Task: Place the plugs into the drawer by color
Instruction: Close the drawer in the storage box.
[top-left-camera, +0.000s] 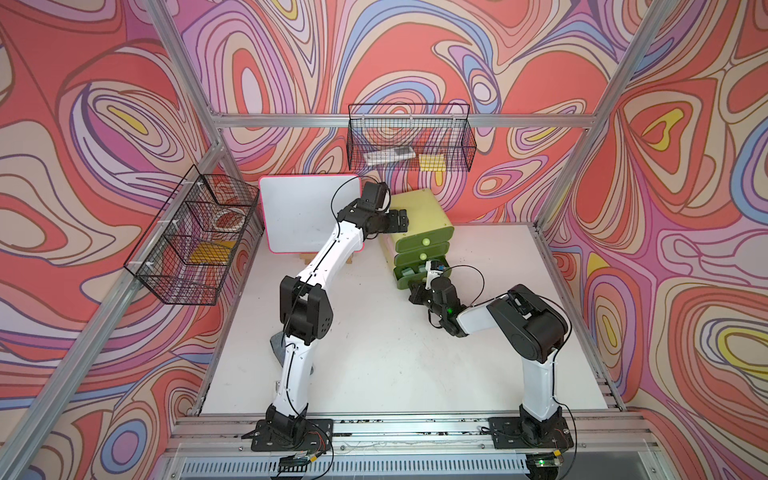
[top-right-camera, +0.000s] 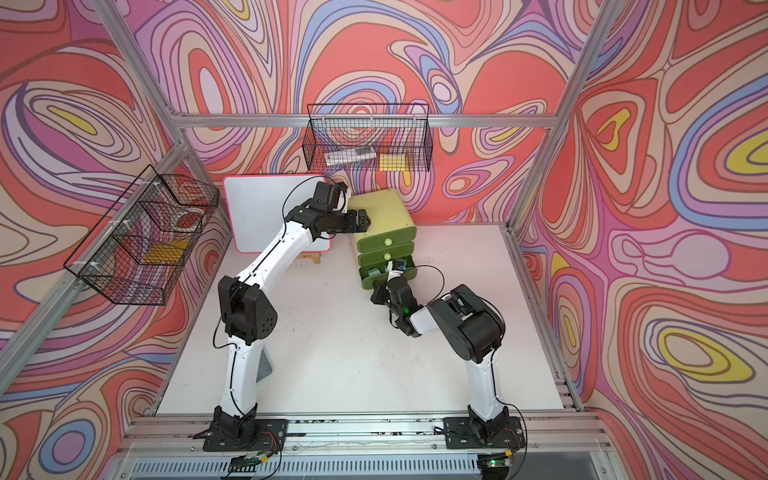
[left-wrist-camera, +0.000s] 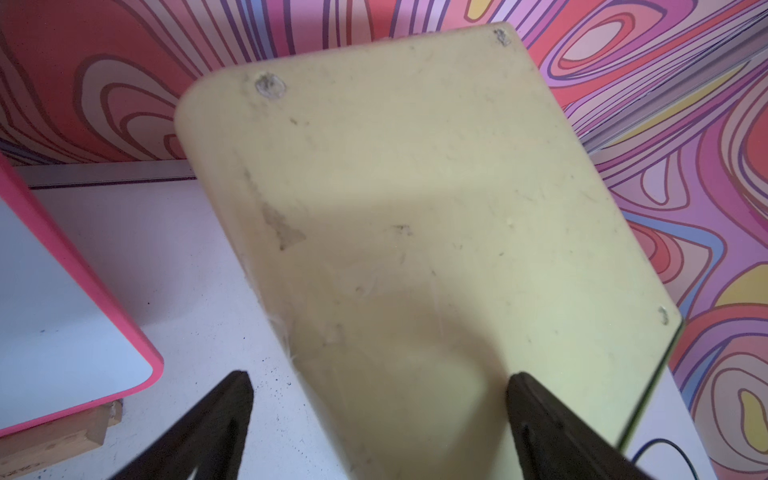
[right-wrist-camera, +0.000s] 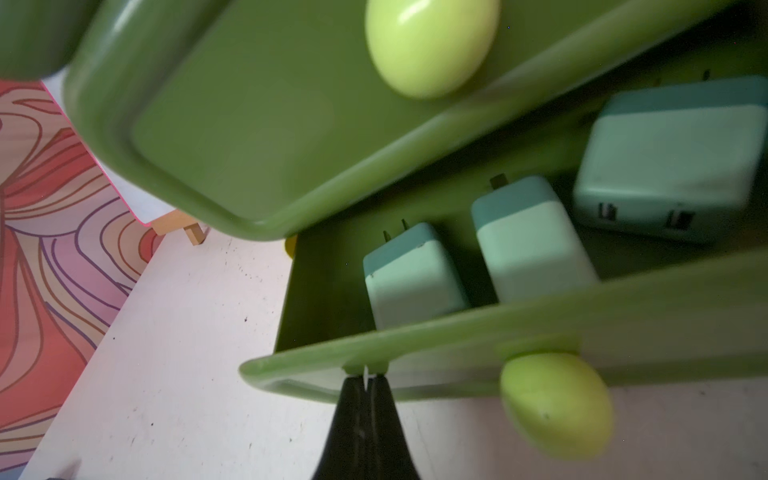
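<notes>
White table (top-left-camera: 374, 365) is seen carrying the yellow-green chest (top-left-camera: 422, 208) at the back, its top edge straddled by the wide-spread left gripper (left-wrist-camera: 380, 415), its bottom drawer (right-wrist-camera: 457, 340) pulled out, the closed right gripper (right-wrist-camera: 365, 380) set against the front rim, three mint plugs (right-wrist-camera: 411, 282) laid inside.
</notes>
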